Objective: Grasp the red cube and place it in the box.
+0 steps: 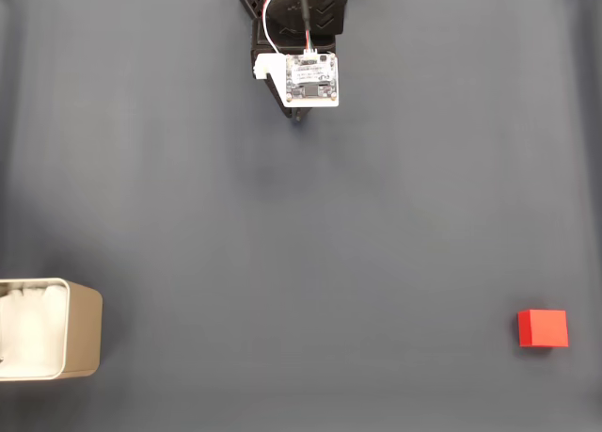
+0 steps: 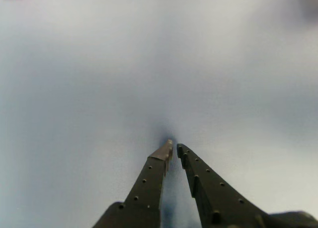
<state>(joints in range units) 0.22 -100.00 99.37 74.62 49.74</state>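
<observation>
**One cube, one box, wide open mat between them**

I count one red cube [image 1: 543, 328], one box [image 1: 83, 330] and one arm [image 1: 299, 18]. In the fixed view the cube sits low on the right, near the right edge of the grey mat [image 1: 301, 225]. The box lies low at the left edge, partly cut off by the frame. They are well apart, bare mat between. In the wrist view my gripper [image 2: 174, 148] has its fingertips nearly together, holding nothing, close over the mat.
</observation>
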